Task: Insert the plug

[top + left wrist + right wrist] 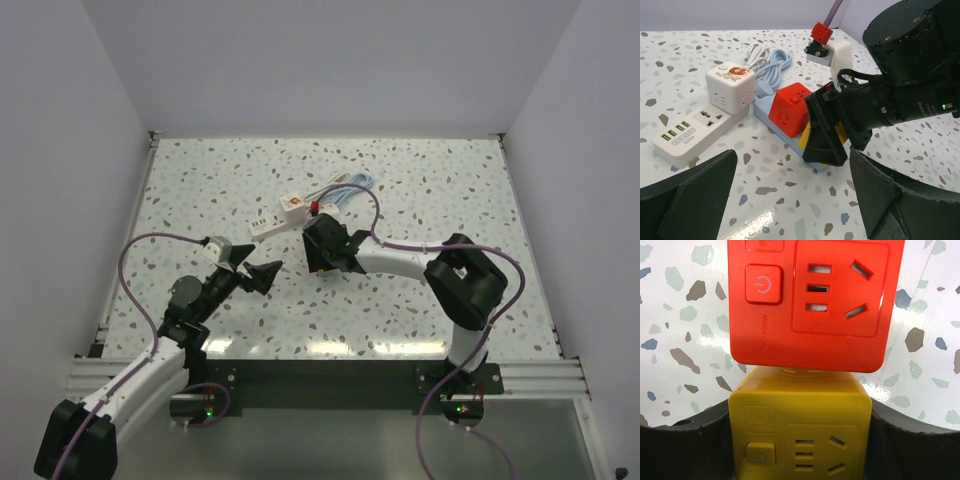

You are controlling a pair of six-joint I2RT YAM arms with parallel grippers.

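One speckled bench carries everything. Two arms work over it: the left arm reaches in from the near left, and the right arm bends across from the near right.

There are two power strips, lying just beside each other at the middle of the bench. One is a white strip and the other a pale blue strip.

There are three cube sockets. A white cube sits on the white strip. A red cube sits on the blue strip. A yellow cube is right against the red one on the same strip; whether it is fully seated cannot be told.

Two cables are bundled behind the strips, a blue cable and a white cable.

The right pincer comes down over the blue strip and is clamped on the yellow cube. Its black fingers press against the cube's two sides. The red cube stands just beyond the fingertips, touching the yellow one.

The left pincer is spread wide and grips nothing. It stands near the strips on their near-left side, apart from them and pointing towards them. The yellow cube lies ahead of it, mostly hidden behind the right pincer.
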